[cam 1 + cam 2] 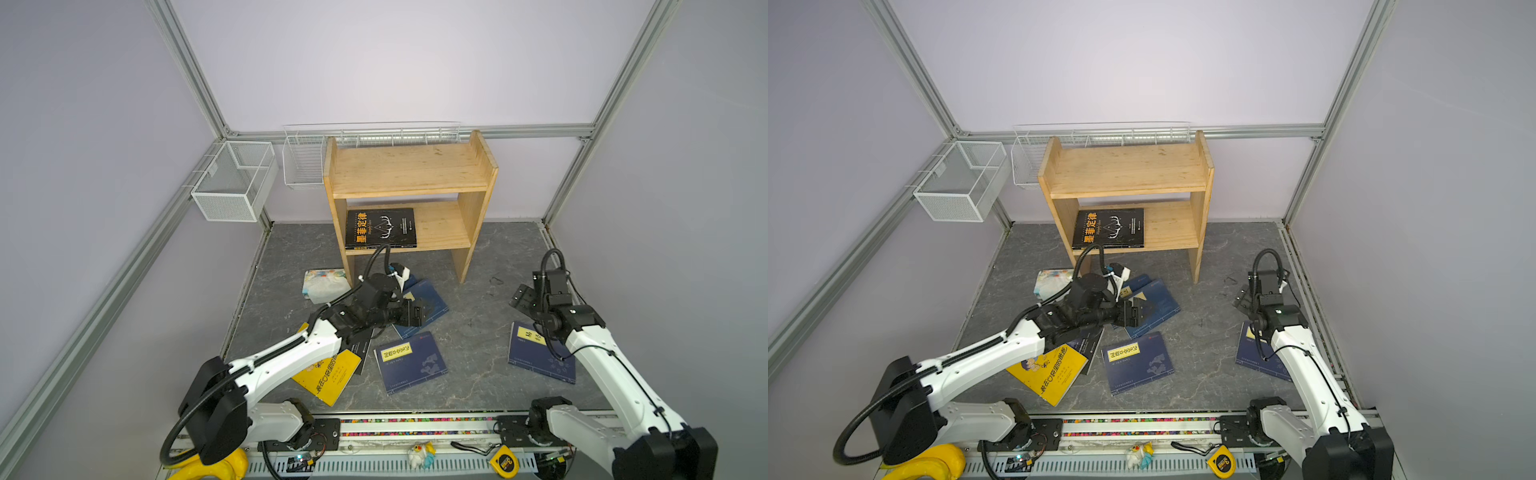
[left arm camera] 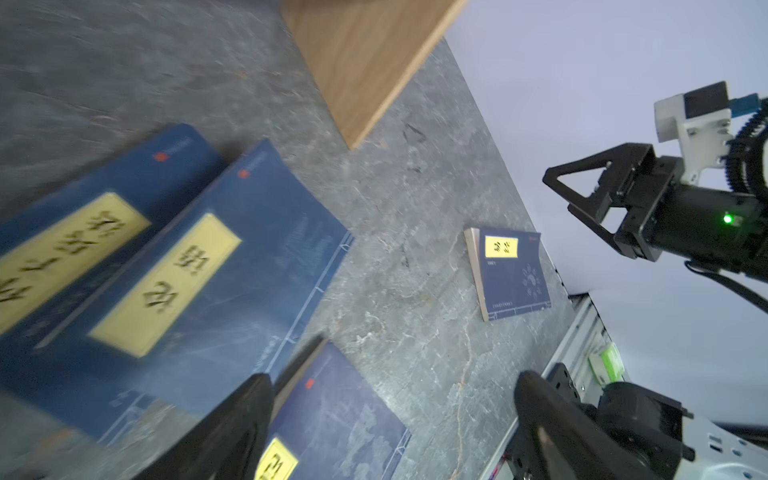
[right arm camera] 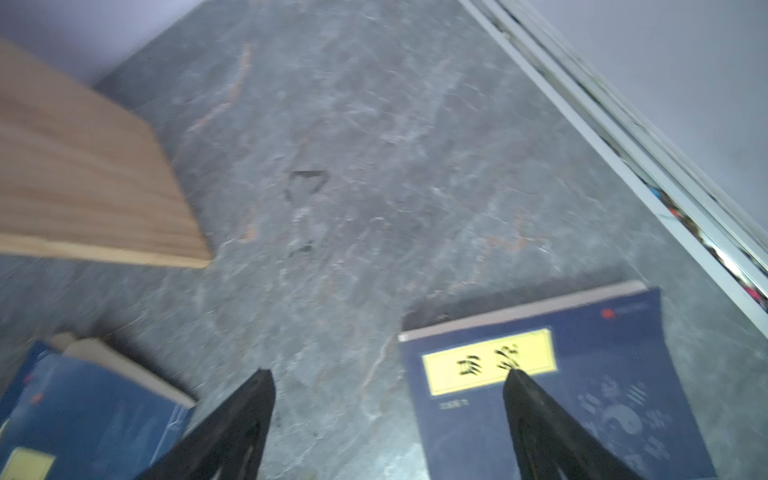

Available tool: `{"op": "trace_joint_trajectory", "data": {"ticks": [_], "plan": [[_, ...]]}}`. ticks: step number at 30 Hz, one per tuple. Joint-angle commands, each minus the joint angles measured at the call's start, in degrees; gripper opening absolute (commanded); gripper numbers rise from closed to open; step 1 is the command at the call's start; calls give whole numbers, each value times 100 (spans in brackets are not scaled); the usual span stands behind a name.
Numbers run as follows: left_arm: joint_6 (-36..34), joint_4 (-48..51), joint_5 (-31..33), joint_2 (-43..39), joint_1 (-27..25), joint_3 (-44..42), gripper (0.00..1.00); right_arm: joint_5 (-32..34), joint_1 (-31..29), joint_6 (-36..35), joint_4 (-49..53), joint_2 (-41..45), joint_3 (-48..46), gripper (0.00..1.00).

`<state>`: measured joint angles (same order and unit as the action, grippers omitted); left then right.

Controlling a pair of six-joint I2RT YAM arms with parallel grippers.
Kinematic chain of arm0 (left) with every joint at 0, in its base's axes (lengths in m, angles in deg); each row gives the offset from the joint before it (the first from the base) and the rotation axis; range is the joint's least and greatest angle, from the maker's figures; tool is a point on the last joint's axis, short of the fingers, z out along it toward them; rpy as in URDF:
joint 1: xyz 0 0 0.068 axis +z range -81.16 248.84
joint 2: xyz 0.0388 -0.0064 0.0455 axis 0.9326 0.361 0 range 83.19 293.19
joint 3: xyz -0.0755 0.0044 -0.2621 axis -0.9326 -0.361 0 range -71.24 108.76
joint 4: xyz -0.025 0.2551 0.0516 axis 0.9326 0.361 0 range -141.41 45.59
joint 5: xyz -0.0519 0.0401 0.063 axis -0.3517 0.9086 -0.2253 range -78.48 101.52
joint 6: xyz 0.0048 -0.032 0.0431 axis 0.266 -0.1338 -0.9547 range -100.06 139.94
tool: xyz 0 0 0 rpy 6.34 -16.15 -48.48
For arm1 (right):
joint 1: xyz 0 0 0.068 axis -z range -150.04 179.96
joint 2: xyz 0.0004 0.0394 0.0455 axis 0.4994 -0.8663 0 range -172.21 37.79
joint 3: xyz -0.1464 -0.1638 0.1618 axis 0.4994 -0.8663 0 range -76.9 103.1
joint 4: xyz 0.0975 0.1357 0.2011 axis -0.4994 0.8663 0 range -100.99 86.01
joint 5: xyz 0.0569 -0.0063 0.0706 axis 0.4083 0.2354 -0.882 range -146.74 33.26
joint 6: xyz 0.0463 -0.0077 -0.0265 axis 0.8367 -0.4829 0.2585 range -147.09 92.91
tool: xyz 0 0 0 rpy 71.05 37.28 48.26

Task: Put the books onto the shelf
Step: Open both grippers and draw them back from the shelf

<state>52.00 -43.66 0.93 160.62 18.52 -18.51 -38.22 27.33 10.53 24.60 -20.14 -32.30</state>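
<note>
Left jaws spread wide, empty, above two overlapping navy books [image 1: 432,303] on desk [image 1: 478,345]. Left arm [image 1: 291,353] stretched low and forward. Right jaws also wide apart, gripping nothing, in air near far edge of lone navy book [image 3: 582,395]. Right arm [image 1: 598,353] raised, wrist angled down. Black book [image 1: 380,228] flat on lower shelf [image 1: 440,226]. Yellow book [image 1: 328,376] and fourth navy book [image 1: 409,361] flat on desk.

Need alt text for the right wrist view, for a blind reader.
The open right pincer hovers over a grey marbled table, one fingertip overlapping the yellow label of a navy book. A second navy book and the wooden shelf are nearby.
</note>
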Motion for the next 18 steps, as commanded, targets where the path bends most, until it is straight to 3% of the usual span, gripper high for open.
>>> {"op": "trace_joint_trajectory", "data": {"ticks": [1,5,10,12,18], "plan": [[27,-801,-118,601,-131,396,88,-890,852,143,-34,270,-441,89],[367,-561,689,932,-134,506,86,-1849,1039,-125,-484,485,-673,91],[980,367,2056,528,-13,250,88,-3102,812,-478,-1085,426,-629,90],[1395,1028,2512,203,272,45,89,-3082,332,-543,-1216,384,-522,90],[2176,2035,2990,-1423,1448,-1251,89,-2419,-1695,-210,-1510,-191,-206,93]]}}
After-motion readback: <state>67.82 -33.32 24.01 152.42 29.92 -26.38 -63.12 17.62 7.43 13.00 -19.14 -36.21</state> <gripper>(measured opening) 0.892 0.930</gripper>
